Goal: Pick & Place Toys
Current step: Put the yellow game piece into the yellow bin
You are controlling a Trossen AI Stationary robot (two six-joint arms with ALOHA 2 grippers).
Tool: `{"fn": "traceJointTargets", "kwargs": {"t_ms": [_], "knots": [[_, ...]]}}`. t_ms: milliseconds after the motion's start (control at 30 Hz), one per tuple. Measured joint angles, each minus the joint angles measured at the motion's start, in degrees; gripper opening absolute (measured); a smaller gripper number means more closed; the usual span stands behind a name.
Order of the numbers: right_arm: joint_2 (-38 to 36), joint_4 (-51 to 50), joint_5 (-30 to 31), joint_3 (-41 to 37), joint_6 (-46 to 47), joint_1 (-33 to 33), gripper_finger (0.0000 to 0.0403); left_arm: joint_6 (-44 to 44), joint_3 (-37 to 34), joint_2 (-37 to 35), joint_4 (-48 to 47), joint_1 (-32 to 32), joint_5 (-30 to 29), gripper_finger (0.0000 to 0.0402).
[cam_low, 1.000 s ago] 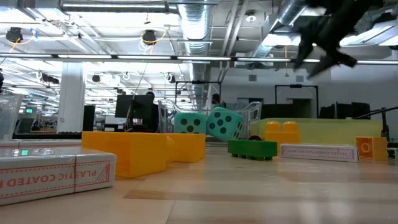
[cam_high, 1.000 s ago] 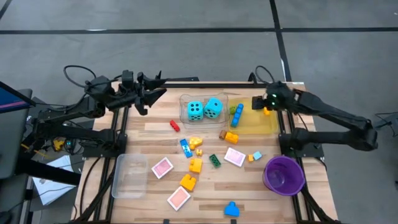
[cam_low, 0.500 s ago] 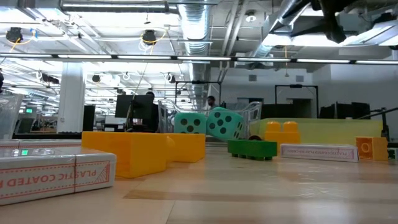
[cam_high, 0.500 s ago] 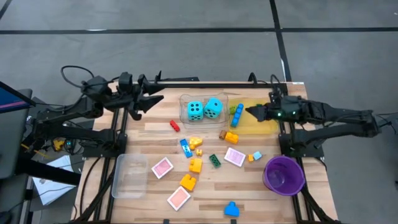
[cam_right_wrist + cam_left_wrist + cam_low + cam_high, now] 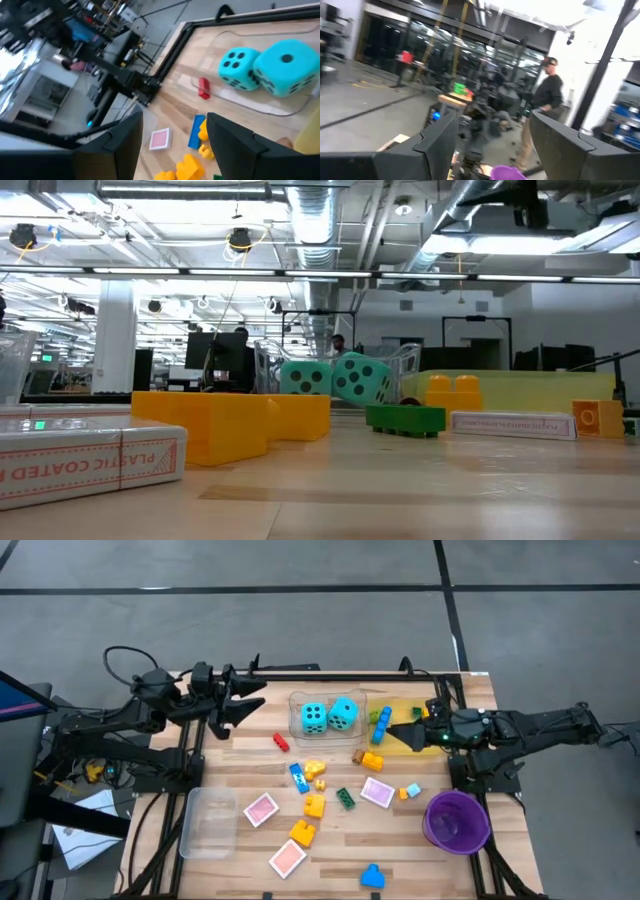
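Covering the wooden worktop [image 5: 250,765], bricks [image 5: 314,805] and pink tiles [image 5: 261,809] lie scattered; two dice [image 5: 328,715] sit in a clear tray [image 5: 296,700]. Both the left claw [image 5: 240,700] and right claw [image 5: 400,730] hover empty, fingers apart. A person [image 5: 545,115] stands in the workshop beyond.

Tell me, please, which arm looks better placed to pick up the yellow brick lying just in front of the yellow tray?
Probably the right. Its tool hangs open over the yellow tray, right beside the yellow brick. The left tool, also open, hovers at the table's far left corner, well away.
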Motion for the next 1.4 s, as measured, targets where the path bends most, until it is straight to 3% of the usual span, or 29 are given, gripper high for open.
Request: {"fn": "traceJointTargets", "kwargs": {"t_ms": [300,600,833,967,1067,1400], "knots": [[-0.02,-0.09,0.0,0.0,-3.21,2.01,0.0211,3.13,0.02,0.76,-1.06,-2.54,-9.33,0.0264],[-0.11,0.22,0.0,0.0,-5.76,1.11,0.0211,2.9,0.03,1.18,-5.79,-4.31,-10.96,0.0279],[-0.11,0.39,0.0,0.0,-5.7,1.06,0.0211,-1.59,0.04,5.65,-11.78,-8.43,-10.19,0.0279],[-0.11,1.01,0.0,0.0,-5.21,1.06,0.0211,-4.62,0.02,9.87,-14.04,-10.88,-6.72,0.0286],[-0.04,1.76,-0.01,0.0,-5.24,1.36,0.0211,-6.3,0.14,13.12,-14.21,-12.62,-3.26,0.0303],[-0.03,2.21,-1.91,0.0,-5.87,1.39,0.0211,-3.83,4.98,22.98,-23.53,-17.01,-1.21,0.0374]]}}
